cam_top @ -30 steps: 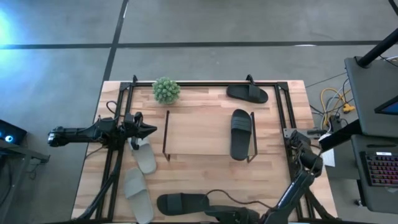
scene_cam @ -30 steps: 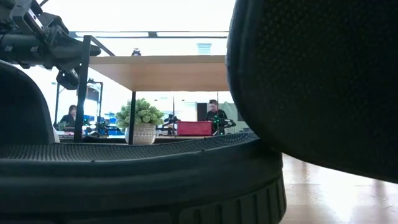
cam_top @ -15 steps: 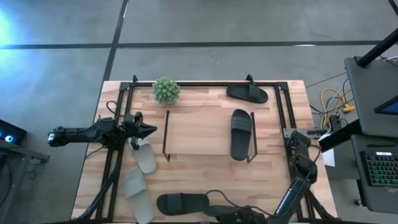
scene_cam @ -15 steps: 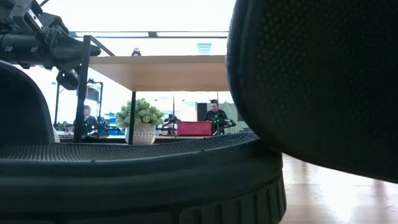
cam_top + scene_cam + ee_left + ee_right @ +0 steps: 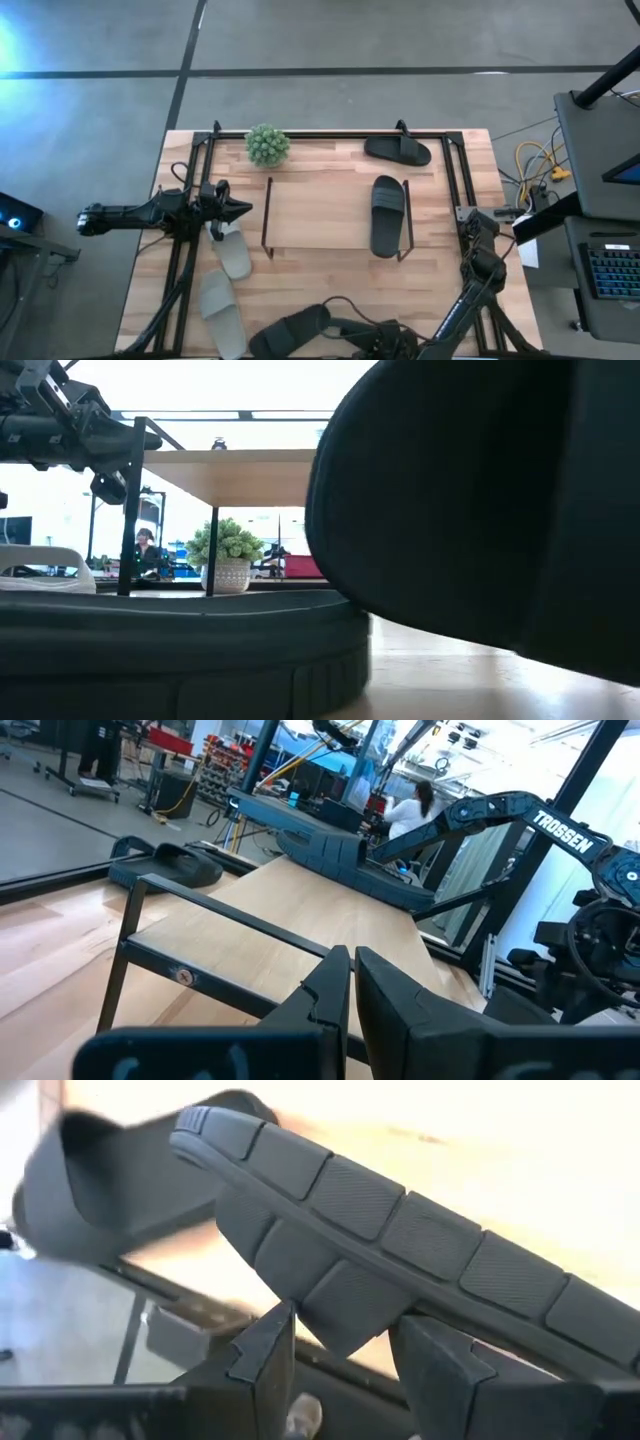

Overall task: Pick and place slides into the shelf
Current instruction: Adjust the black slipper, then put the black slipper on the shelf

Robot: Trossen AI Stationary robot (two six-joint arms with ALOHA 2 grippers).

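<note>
The right gripper point(image 5: 340, 1355) is at the table's point(image 5: 330, 270) near edge. Its fingers pinch the sole of a black slide point(image 5: 292, 330), which is held tilted in the air, clear of the table. The left gripper point(image 5: 240, 209) hangs over the table's left edge, fingers pressed together and holding nothing.

The shelf point(image 5: 320, 213) stands in the middle of the table. One black slide point(image 5: 387, 214) lies on its right end; the rest of its board is bare.

Another black slide point(image 5: 398, 150) lies near the far right corner. Two pale slides point(image 5: 226, 276) lie near the left edge, one behind the other. A small green plant point(image 5: 267, 144) stands by the far left corner.
</note>
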